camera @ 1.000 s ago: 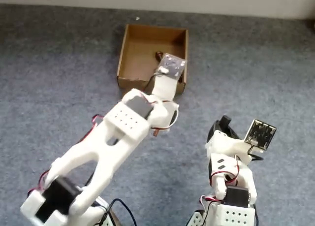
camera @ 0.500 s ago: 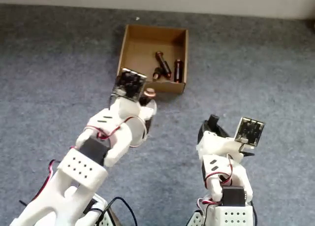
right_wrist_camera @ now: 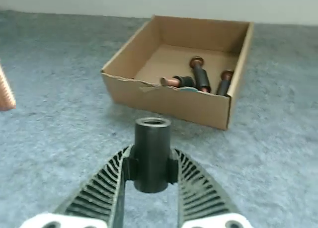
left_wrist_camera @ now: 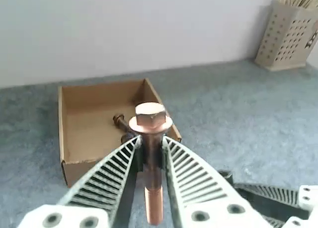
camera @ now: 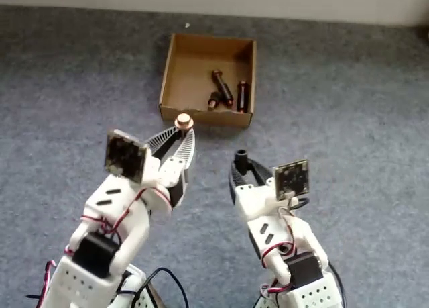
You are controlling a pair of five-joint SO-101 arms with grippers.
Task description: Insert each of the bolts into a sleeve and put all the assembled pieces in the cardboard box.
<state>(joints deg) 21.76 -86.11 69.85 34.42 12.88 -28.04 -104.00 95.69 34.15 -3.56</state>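
Box (camera: 201, 115) sits at the far middle of the counter (camera: 348, 120), with a wall behind it. Three assembled pieces (camera: 223, 88) lie in the box, all in its right half: two close together near the middle, the third just right of them along the right wall.

Left tool (camera: 181, 129) hangs just before the box's near wall, with a bolt (camera: 184, 122) upright between its fingers, head on top. Right tool (camera: 242, 166) is to the right of it and nearer the arm bases, apart from the box, with a sleeve (camera: 241, 154) between its fingers. Bolt and sleeve are apart, side by side.

Stick holder (left_wrist_camera: 290, 32) stands by the wall, well apart from the box.
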